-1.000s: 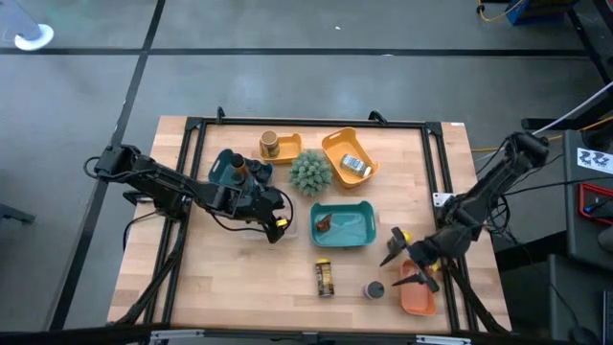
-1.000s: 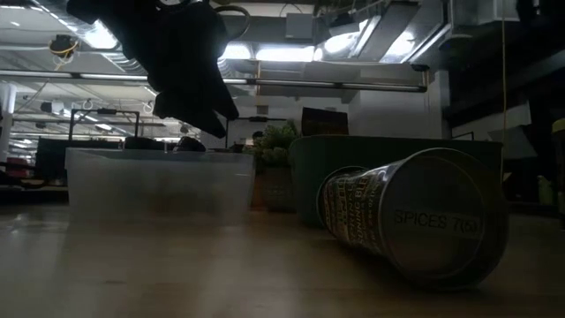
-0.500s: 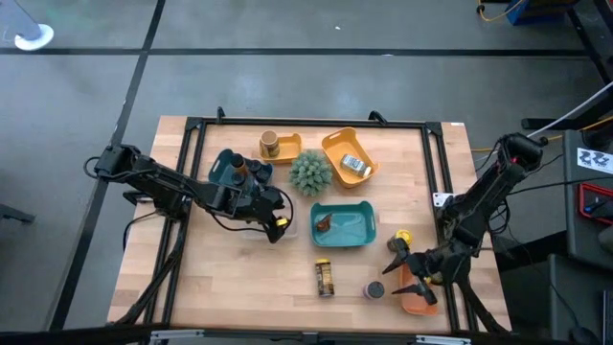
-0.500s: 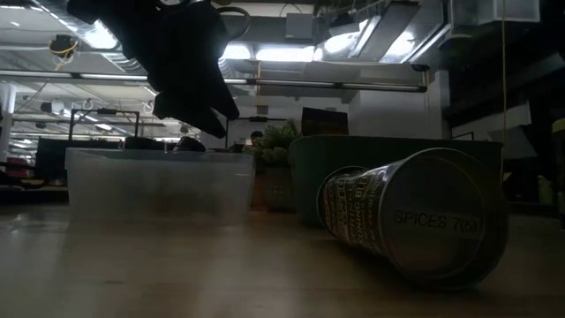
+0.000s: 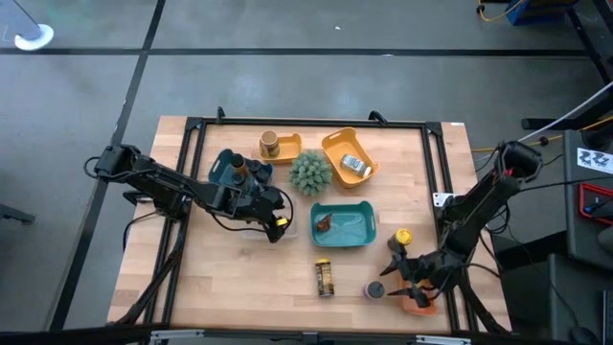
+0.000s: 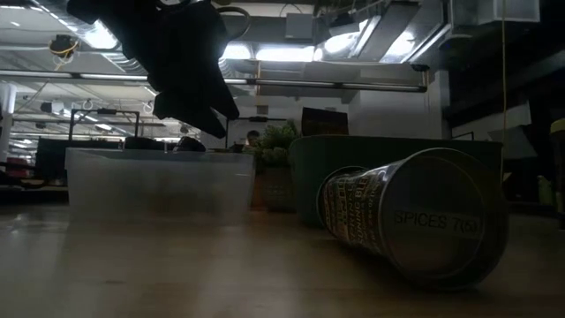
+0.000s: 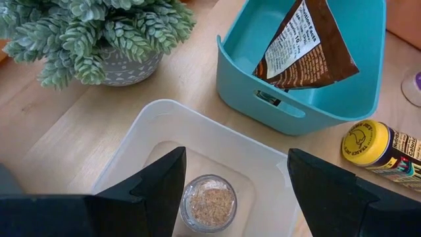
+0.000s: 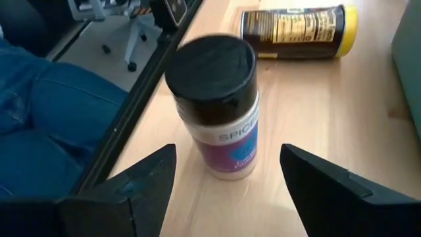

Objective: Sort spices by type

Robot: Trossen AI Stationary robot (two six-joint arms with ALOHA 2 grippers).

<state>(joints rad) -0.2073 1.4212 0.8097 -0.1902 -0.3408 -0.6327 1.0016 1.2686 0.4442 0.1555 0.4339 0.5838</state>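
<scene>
Since the earlier frames the right arm has swung toward the table's near edge, bringing the right gripper (image 5: 395, 279) from beside the small orange tray (image 5: 418, 300) to face the dark-capped spice jar (image 5: 374, 289). That jar stands upright on the bare wood, long axis vertical, near the front edge and just beside the tray; in the right wrist view the jar (image 8: 215, 105) sits dead ahead between the spread fingers (image 8: 115, 197), which stand wide and hold nothing. A yellow-lidded jar (image 5: 325, 278) lies on its side farther toward the table's middle, beyond the standing jar. The right gripper is far the nearer tool, so a straight advance with the jaws level at the label would probably bracket the jar. The left gripper (image 5: 276, 228) waits, open and empty, over the clear tray (image 7: 164, 125), which holds one small glass jar (image 7: 208, 201), beside the teal tray (image 5: 345, 225).
</scene>
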